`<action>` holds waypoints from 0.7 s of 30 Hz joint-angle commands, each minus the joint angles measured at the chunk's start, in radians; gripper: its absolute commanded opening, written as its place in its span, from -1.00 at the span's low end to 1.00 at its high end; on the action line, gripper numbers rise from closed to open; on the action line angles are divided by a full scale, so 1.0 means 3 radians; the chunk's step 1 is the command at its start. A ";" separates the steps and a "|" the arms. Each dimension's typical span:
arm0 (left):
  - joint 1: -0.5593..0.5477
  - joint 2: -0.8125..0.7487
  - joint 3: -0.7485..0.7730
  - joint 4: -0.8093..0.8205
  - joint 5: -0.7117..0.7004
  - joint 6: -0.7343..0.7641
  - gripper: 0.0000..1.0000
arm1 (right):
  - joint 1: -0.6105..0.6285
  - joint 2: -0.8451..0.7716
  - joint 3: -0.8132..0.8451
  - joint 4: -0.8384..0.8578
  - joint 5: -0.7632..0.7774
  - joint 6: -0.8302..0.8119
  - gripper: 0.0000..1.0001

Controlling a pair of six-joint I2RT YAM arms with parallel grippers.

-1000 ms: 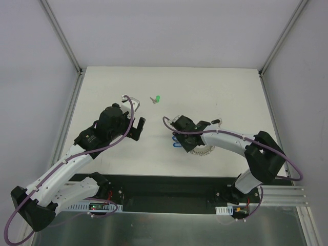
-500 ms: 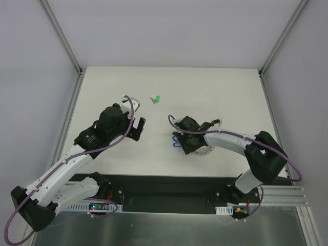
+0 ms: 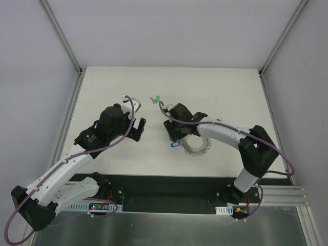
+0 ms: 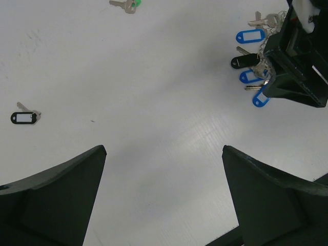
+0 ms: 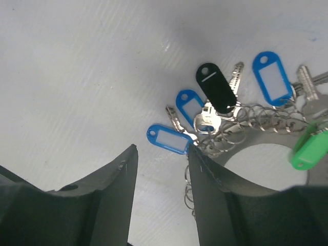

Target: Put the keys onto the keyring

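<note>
Mid-frame, the right end effector point(image 3: 173, 135) sits over a blue key point(image 3: 174, 144) beside the keyring point(image 3: 197, 150) on the white bench point(image 3: 230, 92). A green key point(image 3: 157, 99) lies just above. The left end effector point(image 3: 138, 129) gapes at centre-left.

A white matte tabletop point(image 3: 230, 92) is boxed by pale grey walls point(image 3: 169, 31) left, far and right, with silver posts point(image 3: 61, 36) at its far corners. A black strip point(image 3: 169, 185) lines its near edge.

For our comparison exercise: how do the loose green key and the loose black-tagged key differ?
The green key shows no label on its head; the black key has a white one on its oval tag. The green key lies at the left wrist view's top edge, the black key at its left. Both lie loose on the table.
</note>
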 commanded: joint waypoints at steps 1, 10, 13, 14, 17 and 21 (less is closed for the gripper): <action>0.0042 0.0094 0.0055 0.0029 0.0117 -0.0043 0.93 | -0.0134 -0.0388 -0.0009 -0.0015 0.0267 -0.0054 -0.06; -0.0412 0.0859 0.0326 0.0314 0.0035 -0.0923 0.82 | -0.0859 -0.1574 -0.0909 0.0082 0.0819 0.0314 -0.06; -0.0648 0.1233 0.0449 0.0479 0.0014 -0.0964 0.76 | -0.1038 -0.2003 -0.1195 0.0194 0.0988 0.0375 -0.01; -0.0750 0.1331 0.0510 0.0596 0.0009 -0.0878 0.75 | -0.1070 -0.2096 -0.1287 0.0291 0.1085 0.0376 0.00; -0.0934 0.1729 0.0658 0.0770 0.0126 -0.0476 0.65 | -0.1172 -0.2454 -0.1609 0.0516 0.1249 0.0467 0.07; -0.1077 0.2246 0.0832 0.0842 0.0489 0.0282 0.38 | -0.1213 -0.2822 -0.1927 0.0736 0.1316 0.0631 0.10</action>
